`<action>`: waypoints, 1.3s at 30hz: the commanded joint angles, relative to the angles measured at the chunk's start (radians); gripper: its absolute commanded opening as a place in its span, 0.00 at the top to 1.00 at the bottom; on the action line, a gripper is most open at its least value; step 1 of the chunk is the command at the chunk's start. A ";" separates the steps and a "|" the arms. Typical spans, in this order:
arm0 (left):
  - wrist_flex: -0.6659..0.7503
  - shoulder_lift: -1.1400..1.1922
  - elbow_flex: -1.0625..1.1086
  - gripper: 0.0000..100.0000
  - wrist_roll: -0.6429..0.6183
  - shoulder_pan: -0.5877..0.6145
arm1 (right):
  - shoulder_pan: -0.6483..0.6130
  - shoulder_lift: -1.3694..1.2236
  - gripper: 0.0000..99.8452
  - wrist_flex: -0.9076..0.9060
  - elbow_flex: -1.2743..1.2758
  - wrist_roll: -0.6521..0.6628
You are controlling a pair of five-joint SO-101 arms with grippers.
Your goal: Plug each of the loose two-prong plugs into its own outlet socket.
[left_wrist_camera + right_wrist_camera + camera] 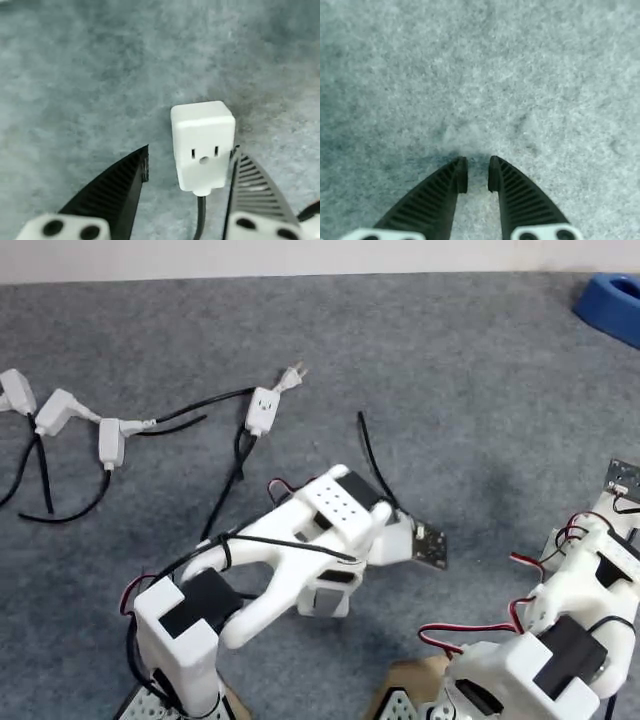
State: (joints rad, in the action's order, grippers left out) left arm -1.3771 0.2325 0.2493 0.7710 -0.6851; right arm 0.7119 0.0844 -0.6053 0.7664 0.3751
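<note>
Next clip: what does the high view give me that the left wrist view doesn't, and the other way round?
High view: both arms, a row of white cord blocks on the left, a two-prong plug with bare prongs next to a white socket block, and a blue object in the far right corner.
Left wrist view: the slotted face of a socket between the open fingers of the left pincer. One finger is at its side, the other apart.
Both: grey carpet and black cord.
</note>
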 commanded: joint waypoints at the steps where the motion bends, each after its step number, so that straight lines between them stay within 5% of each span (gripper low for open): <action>1: -0.035 -0.008 -0.097 0.75 0.046 0.061 | 0.007 0.050 0.91 0.007 0.001 0.012; 10: -0.094 -0.004 -0.217 0.75 0.083 0.162 | 0.002 0.051 0.91 0.007 -0.001 0.012; 21: -0.068 -0.010 -0.012 0.84 -0.032 -0.033 | 0.010 0.051 0.91 0.007 -0.001 0.012; 32: 0.078 -0.007 0.056 0.82 -0.012 0.074 | 0.010 0.050 0.91 0.007 0.001 0.014; 39: -0.029 -0.007 -0.117 0.82 0.057 0.162 | 0.008 0.051 0.91 -0.030 -0.002 0.014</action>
State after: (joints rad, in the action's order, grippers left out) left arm -1.3295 0.2325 0.2478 0.8078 -0.5762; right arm 0.7119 0.0844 -0.6268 0.7664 0.3751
